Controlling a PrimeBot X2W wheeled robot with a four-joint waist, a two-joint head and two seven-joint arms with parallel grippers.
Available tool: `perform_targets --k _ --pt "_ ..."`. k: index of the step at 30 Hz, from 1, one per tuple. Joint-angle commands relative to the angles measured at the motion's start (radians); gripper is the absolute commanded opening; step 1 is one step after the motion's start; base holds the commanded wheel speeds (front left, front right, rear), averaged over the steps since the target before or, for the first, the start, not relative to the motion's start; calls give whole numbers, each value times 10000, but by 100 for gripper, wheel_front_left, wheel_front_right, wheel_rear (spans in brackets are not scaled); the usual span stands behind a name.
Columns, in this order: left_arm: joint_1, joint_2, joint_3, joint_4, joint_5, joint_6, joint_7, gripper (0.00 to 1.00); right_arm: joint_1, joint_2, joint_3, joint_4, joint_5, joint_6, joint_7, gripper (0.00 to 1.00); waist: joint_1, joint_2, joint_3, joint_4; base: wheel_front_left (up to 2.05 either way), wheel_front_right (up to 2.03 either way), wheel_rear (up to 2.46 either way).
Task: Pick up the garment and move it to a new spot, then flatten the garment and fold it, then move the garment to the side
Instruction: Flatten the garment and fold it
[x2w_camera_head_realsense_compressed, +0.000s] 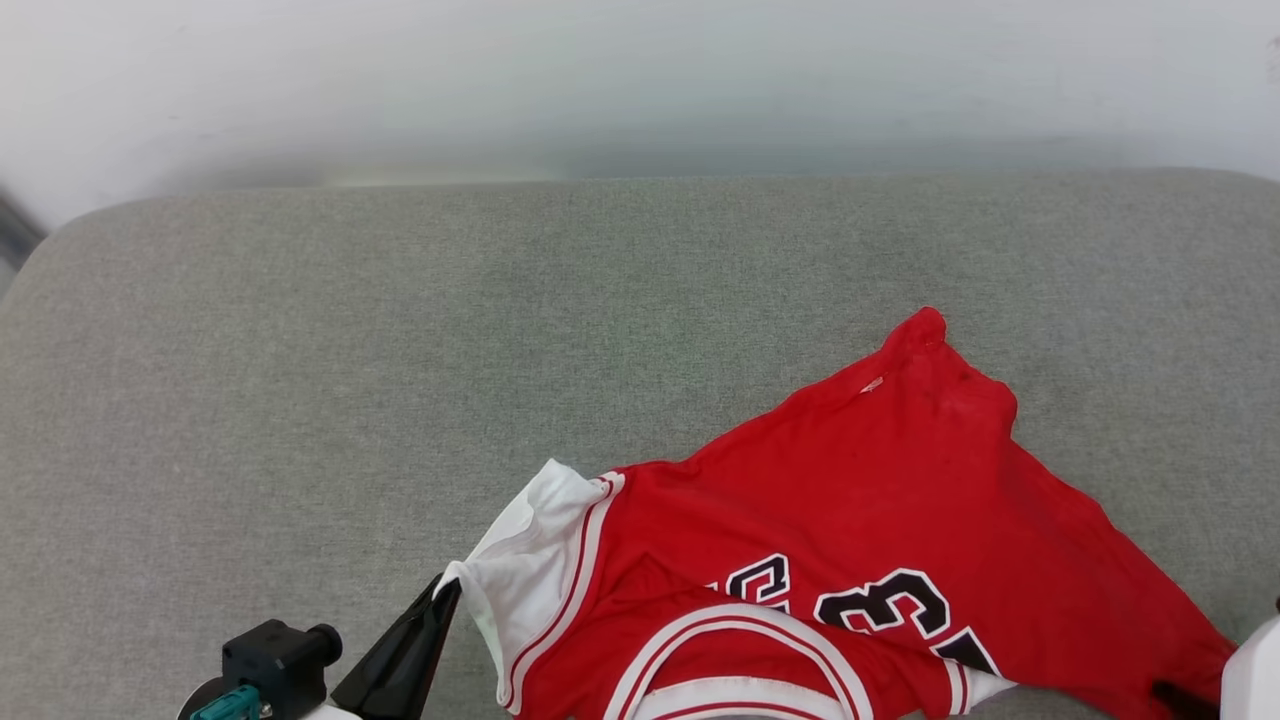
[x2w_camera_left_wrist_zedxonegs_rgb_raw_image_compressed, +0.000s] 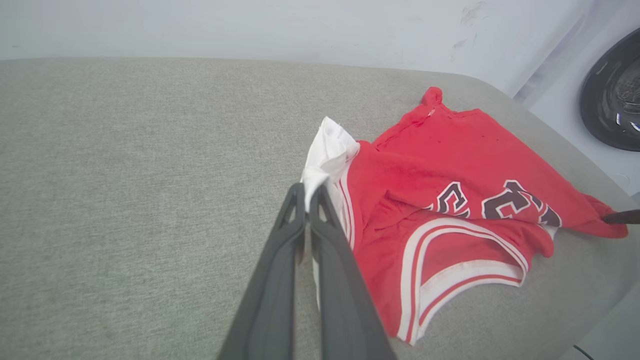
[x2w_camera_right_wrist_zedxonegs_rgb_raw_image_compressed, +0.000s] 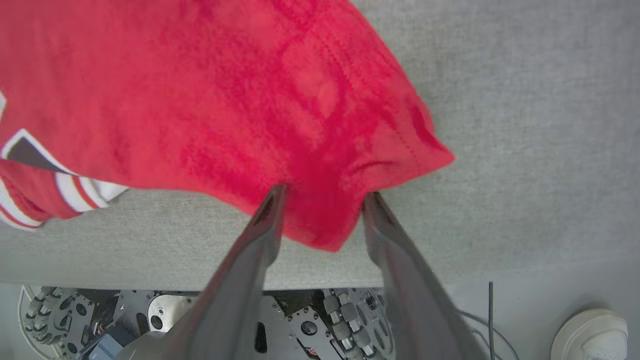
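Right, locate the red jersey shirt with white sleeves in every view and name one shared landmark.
Head view: red jersey shirt lower right.
Left wrist view: right of centre, white sleeve pinched by the shut left gripper.
Right wrist view: upper left, hem between fingers of the open right gripper.
Shared landmark: its black white-outlined numerals.

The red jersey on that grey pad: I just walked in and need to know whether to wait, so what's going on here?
A two-armed robot is working the garment on the grey pad. Its left end effector is shut on the white sleeve, while the right end effector stands open, fingers either side of a red corner at the pad's near edge. The garment lies rumpled, number side up, not yet flattened or folded.
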Motion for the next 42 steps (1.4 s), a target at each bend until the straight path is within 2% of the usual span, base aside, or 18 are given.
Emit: perform_targets --k 1,10,15,20,28,33,41,42 --pt "11 52 7 -70 37 36 34 0 -243 -125 -3 -150 44 -4 -52 100 1 0 27 41 0 0 0" --pt "-363 57 -161 -638 310 52 108 0 -1887 -510 639 -1892 357 -4 741 100 1 0 659 713 0 0 0" --pt "-725 3 -319 -943 489 -28 146 0 -3397 -685 1270 -1968 84 -4 1370 100 1 0 1289 1317 0 0 0" --pt "-1157 -197 -527 -1076 599 -161 192 0 -4840 -775 1528 -1030 -360 -4 1809 100 1 0 1957 2029 0 0 0" --pt "-1708 -626 -997 -653 729 -491 31 0 -6220 -1482 1708 872 -1135 -5 1736 100 1 0 2758 3115 0 0 0" --pt "-1959 -901 -1237 -382 755 -653 -106 0 -6539 -1702 1868 1837 -1541 -5 1574 100 1 0 3047 3511 0 0 0" --pt "-2256 -944 -1224 -67 755 -728 -226 0 -5830 -1483 1944 3085 -1666 -5 1832 100 1 0 3224 3827 0 0 0" --pt "-2279 -921 -1204 -45 753 -731 -236 0 -5718 -1499 1962 3162 -1683 -5 1853 81 1 0 3232 3837 0 0 0"
